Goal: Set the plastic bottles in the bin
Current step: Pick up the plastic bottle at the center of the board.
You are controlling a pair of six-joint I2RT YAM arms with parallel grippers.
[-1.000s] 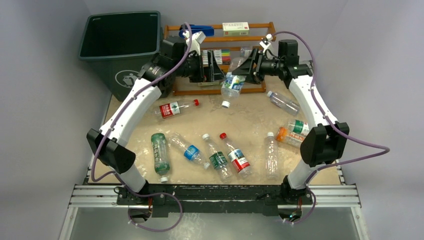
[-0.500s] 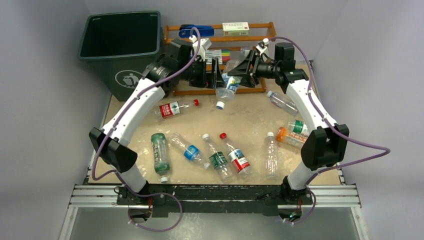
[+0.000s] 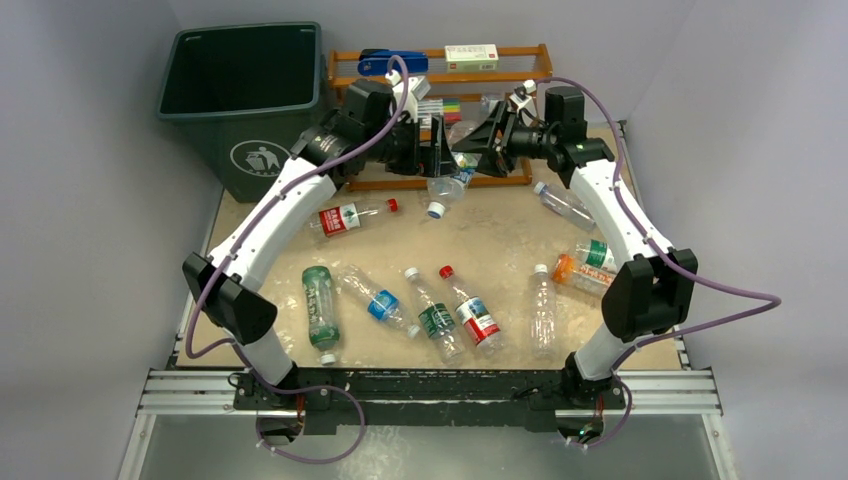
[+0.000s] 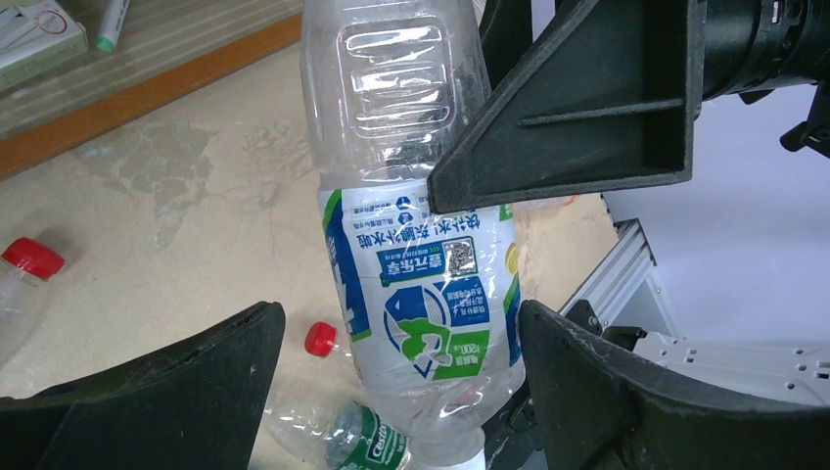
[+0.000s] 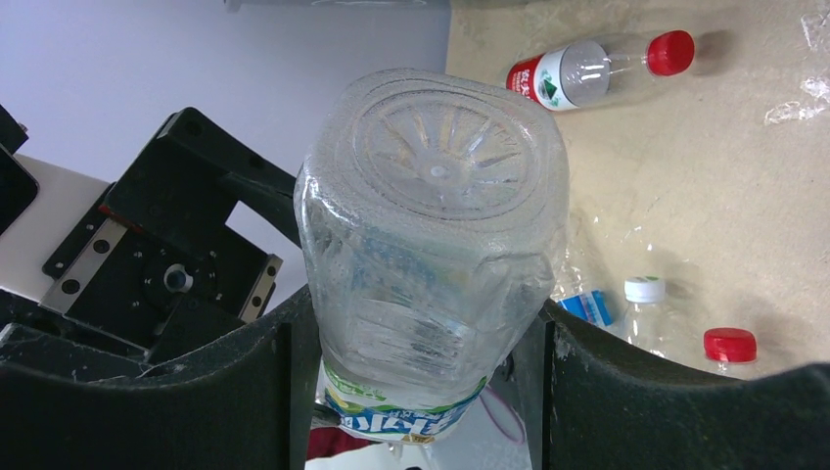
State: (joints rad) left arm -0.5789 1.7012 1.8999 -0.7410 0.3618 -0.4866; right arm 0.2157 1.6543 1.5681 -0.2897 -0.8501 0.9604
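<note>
Clamped in the right jaws, the clear green-labelled plastic bottle [image 4: 421, 294] has swung left, above the surface [image 3: 490, 240], between the left jaws — still apart — so a handover toward the dark green plastic bin [image 3: 212, 140] seems next.

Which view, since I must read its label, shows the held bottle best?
Left wrist: the held bottle fills the frame, label facing the camera. Right wrist shows mostly its base; top view shows it small, partly hidden.
</note>
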